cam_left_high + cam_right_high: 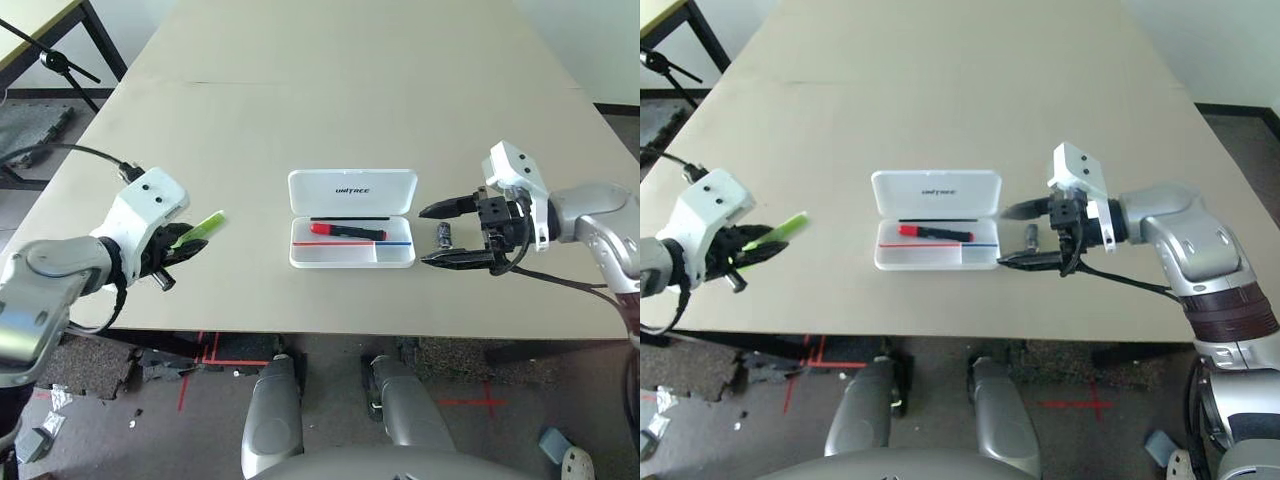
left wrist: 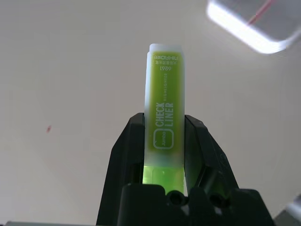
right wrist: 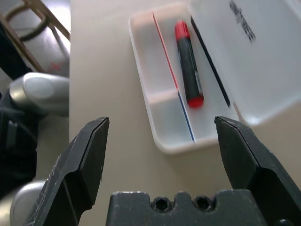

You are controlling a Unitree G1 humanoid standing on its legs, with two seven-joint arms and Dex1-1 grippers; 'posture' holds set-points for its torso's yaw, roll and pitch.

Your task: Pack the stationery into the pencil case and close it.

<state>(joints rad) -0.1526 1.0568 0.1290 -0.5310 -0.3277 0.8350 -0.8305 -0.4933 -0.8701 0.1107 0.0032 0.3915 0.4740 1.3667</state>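
A robotics lab: a long bare table (image 1: 350, 90), red tape crosses (image 1: 470, 403) on the floor, a black stand (image 1: 55, 55) at upper left.

Highlighter (image 2: 163, 127) reads "CHECK LINER"; case lid (image 1: 352, 189) "UNITREE".

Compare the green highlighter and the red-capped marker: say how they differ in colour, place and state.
The green highlighter is lime all over; the red-capped marker has a black body. The highlighter is gripped in the left claw, off to the left of the pencil case; the marker lies flat inside the open case. Both are short, stubby pens.
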